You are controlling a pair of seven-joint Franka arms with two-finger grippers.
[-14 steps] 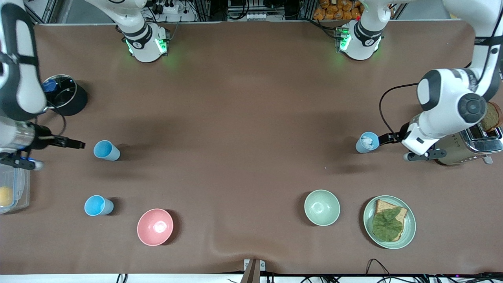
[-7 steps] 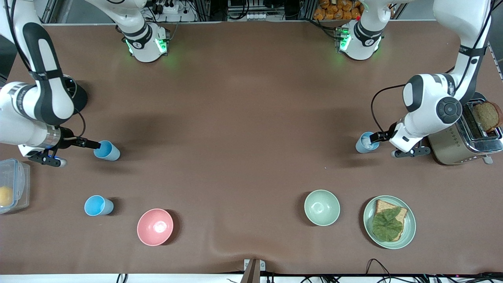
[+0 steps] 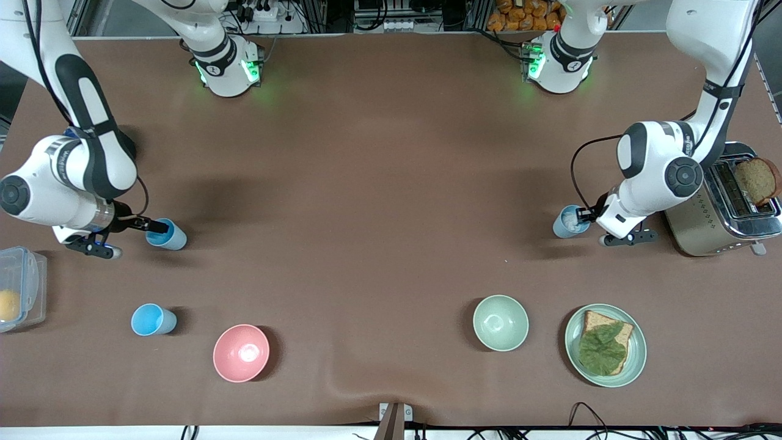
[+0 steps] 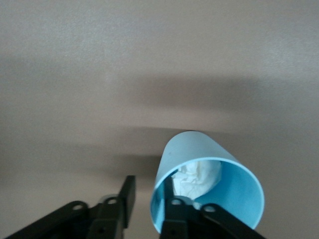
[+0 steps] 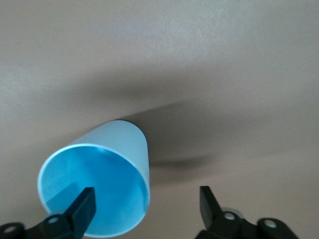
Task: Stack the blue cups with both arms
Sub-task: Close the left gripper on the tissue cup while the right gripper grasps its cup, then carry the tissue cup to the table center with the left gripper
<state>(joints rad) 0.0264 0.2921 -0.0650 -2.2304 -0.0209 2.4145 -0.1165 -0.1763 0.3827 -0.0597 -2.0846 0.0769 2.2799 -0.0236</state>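
Three light-blue cups stand upright on the brown table. One cup (image 3: 175, 239) is toward the right arm's end. My right gripper (image 3: 159, 227) is open at its rim, with one finger inside the cup (image 5: 114, 144) and the other outside; the gripper's midpoint (image 5: 147, 194) lies at the cup wall. A second cup (image 3: 153, 319) stands free, nearer the front camera. A third cup (image 3: 566, 223), with crumpled white paper in it, is toward the left arm's end. My left gripper (image 3: 583, 215) is open astride its wall (image 4: 197, 149), one finger inside; the gripper's midpoint (image 4: 152, 191) is at the rim.
A pink bowl (image 3: 241, 352), a green bowl (image 3: 500, 322) and a green plate (image 3: 635, 360) with bread and lettuce lie nearer the front camera. A toaster (image 3: 715, 220) with a bread slice stands beside the left arm. A clear container (image 3: 21, 293) sits at the right arm's end.
Both arms have moved in toward their cups. The right gripper went from beside its cup to straddling its rim. The left gripper shifted further over its cup's rim.
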